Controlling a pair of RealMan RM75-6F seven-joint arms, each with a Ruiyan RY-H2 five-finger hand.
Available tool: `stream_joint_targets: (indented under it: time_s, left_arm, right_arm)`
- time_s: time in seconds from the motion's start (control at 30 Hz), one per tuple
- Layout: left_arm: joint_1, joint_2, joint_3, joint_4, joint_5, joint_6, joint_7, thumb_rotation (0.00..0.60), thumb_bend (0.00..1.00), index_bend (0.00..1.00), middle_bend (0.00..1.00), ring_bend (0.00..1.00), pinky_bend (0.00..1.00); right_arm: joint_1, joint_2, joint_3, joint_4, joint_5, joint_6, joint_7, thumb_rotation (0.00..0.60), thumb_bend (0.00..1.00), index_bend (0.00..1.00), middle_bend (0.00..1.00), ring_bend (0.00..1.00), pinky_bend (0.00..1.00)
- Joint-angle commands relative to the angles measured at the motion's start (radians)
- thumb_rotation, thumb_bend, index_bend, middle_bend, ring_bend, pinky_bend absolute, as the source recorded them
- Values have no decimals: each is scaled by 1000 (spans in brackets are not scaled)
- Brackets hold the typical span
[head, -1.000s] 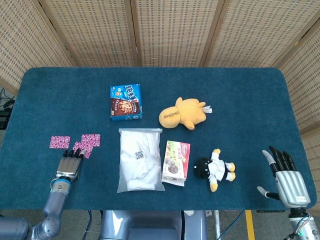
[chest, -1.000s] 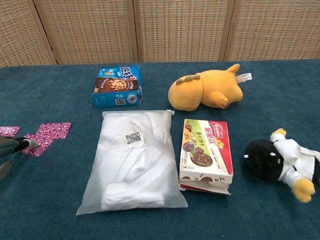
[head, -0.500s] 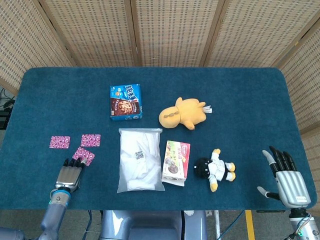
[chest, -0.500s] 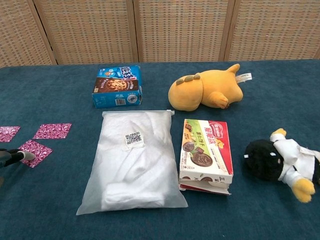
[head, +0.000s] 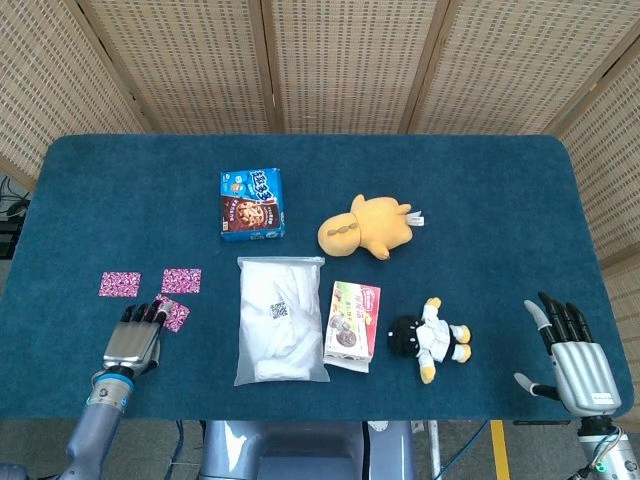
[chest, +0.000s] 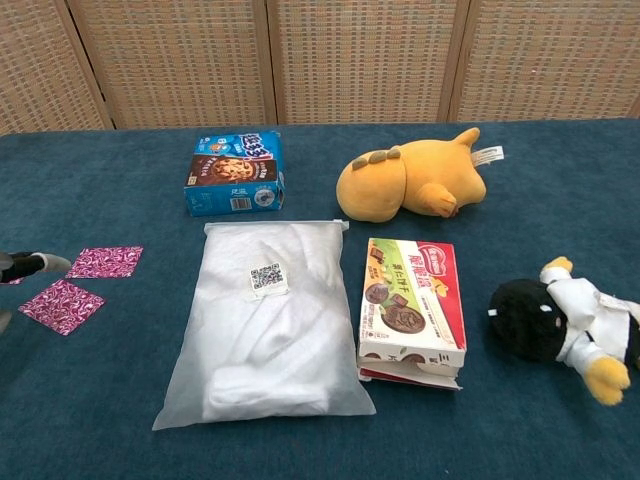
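Lower left of the head view: left hand (head: 133, 343) is lifting off the surface (head: 480, 200), tilted fingers-down, palm down, fingers straight and together, holding nothing; fingertips just reach the nearest pink sachet (head: 172, 312). Looks like it is lifting away after a push or slide rather than a grab, since a sachet this thin gives little to pinch.
Pink sachets: three of them, flat on the blue cloth. Two sit side by side just above the hand, one at the far left (head: 120, 284) and one next to it (head: 181, 280). The third is angled like a diamond under the fingertips.
Lower right corner: right hand (head: 570, 355) hovers palm down near the front edge, fingers spread and straight, empty, well apart from everything. Probably just parked.
Middle of frame: white bag (head: 281, 318) lying flat, with a red-and-green snack box (head: 352, 325) touching its right side.
Upper middle: blue cookie box (head: 251, 204), and a yellow plush (head: 366, 227) to its right.
Right of the snack box: black-and-white plush (head: 429, 338) on its side.
Chest view: only the left hand's fingertips poke in at the left edge.
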Motion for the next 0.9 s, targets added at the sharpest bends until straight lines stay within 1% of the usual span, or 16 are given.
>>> stream_joint_targets:
  time_s: [0.03,0.13,0.23,0.4,0.5,0.6,0.73,0.9]
  left_arm:
    - [21,25,-8,3,80,-4,-60,600,507,0,0,0,0]
    - [38,35,-18,17,142,1,-111,600,387,0,0,0,0]
    - [46,44,-37,30,173,4,-141,600,336,0,0,0,0]
    - [42,52,-65,46,184,8,-142,600,258,0,0,0,0]
    - [37,52,-93,56,175,6,-154,600,254,5,0,0,0]
    - [23,55,-125,71,146,-8,-153,600,254,48,0,0,0]
    - [-12,44,-168,112,91,-28,-118,600,255,82,0,0,0]
    - [-61,4,-222,162,-16,-67,-81,600,257,123,0,0,0]
  right_arm:
    - [0,1,0,0,0,1,3,600,0,0,0,0,0]
    - [0,0,-1,2,0,-2,1,600,0,0,0,0,0]
    - [2,-2,-1,0,0,-5,-4,600,0,0,0,0,0]
    - [2,-5,-2,1,1,-6,-10,600,0,0,0,0,0]
    - [3,-6,-1,2,3,-8,-12,600,0,0,0,0,0]
    - [4,-7,-1,4,6,-11,-11,600,0,0,0,0,0]
    - [8,-10,0,7,15,-23,-12,600,0,0,0,0,0]
    - [15,-12,5,15,33,-41,-5,600,0,0,0,0,0]
